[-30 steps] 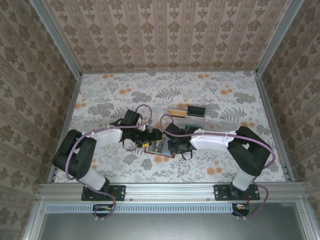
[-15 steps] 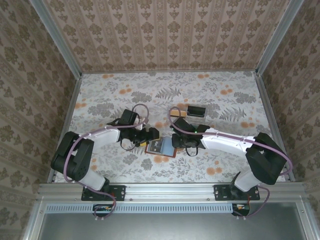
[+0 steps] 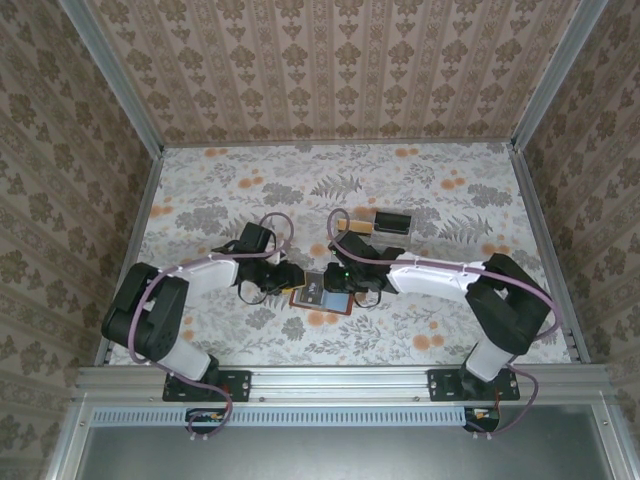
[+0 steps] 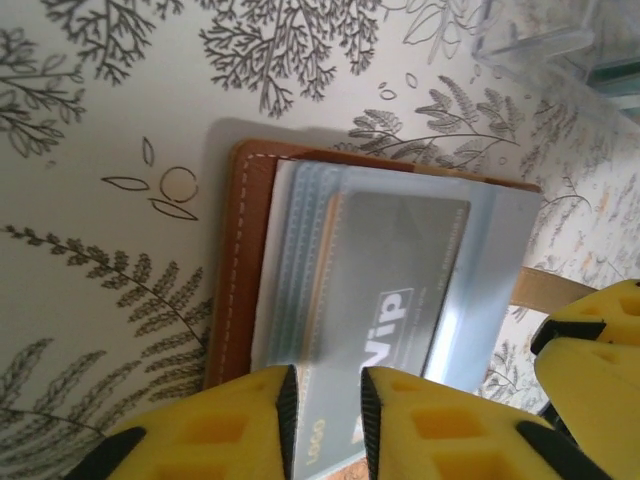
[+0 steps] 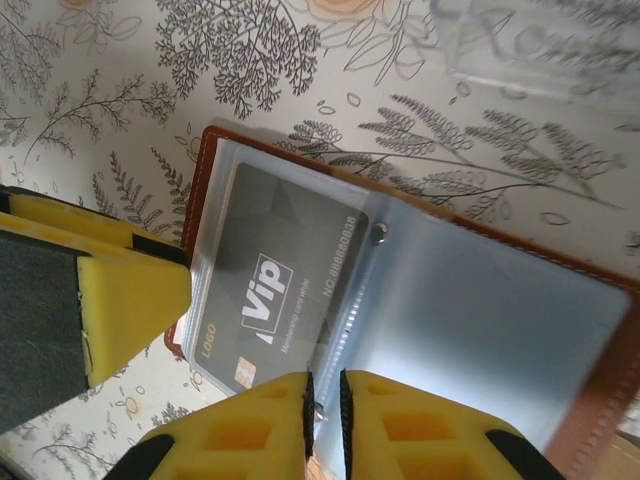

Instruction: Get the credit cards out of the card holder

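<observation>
The small square brown leather card holder point(image 4: 235, 270) lies open and flat on the fern-printed tablecloth point(image 4: 120, 100), directly between the two grippers. Its smooth hide shows a line of pale stitching along the rim, and glossy pale blue-grey pockets lie inside.

The left gripper point(image 4: 325, 385) has blocky yellow fingers point(image 4: 220, 420) with dark pads, drawn close with only a narrow slot between them. The short end of a matte grey rectangular credit card marked "Vip" point(image 4: 400, 280) shows through that slot, and the rest of the card reaches away from the fingertips inside its pocket. I cannot tell whether these fingers grip the card or merely stand over it.

The right gripper point(image 5: 324, 385) has its fingers pressed almost together, holding nothing above a clear plastic sleeve point(image 5: 480, 330). The sleeve is shiny and flexible, and it hinges at a small metal stud point(image 5: 378, 235) just beyond the fingertips.

Farther out beyond both grippers, a flat tan card point(image 3: 350, 226) and a dark card point(image 3: 392, 219) sit by the clear plastic tray point(image 5: 540, 50).
</observation>
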Controlling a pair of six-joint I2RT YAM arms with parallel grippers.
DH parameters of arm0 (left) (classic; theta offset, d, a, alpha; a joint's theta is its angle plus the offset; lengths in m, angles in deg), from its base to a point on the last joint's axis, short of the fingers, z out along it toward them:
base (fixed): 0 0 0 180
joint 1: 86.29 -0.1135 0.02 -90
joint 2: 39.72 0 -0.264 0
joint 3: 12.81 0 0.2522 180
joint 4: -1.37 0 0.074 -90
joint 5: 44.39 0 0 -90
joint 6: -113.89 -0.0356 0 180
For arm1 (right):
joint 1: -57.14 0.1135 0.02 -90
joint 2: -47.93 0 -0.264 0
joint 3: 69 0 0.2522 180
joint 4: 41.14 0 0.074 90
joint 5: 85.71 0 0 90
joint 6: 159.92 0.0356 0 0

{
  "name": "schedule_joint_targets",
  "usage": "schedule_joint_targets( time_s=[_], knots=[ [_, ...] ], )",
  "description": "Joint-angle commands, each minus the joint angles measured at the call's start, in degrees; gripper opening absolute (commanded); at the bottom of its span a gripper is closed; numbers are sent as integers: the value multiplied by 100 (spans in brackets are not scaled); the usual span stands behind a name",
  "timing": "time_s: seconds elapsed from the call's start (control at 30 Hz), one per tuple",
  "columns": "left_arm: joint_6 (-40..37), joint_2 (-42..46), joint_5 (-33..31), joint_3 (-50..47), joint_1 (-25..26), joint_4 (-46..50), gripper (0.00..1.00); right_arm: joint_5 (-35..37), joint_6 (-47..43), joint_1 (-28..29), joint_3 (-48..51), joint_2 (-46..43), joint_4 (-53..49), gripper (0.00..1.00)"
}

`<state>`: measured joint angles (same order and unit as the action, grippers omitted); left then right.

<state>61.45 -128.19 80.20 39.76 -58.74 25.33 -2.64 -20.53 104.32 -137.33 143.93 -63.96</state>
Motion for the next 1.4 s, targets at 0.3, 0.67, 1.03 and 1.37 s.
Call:
schedule_joint_targets(
  time_s=[0.3, 0.67, 1.03, 1.37],
  knots=[
    [94, -183, -113, -198, 71, 9, 16, -395, 770, -84, 305, 377, 831, 14],
    [107, -146, -146, -181, 137, 40, 15, -600, 1011, -203, 535, 523, 1128, 15],
    [106, -145, -138, -163, 163, 52, 15, -803, 994, -210, 528, 560, 1321, 17],
    [111, -149, -159, -141, 164, 96, 13, -897, 1009, -232, 518, 625, 1405, 10]
  ],
)
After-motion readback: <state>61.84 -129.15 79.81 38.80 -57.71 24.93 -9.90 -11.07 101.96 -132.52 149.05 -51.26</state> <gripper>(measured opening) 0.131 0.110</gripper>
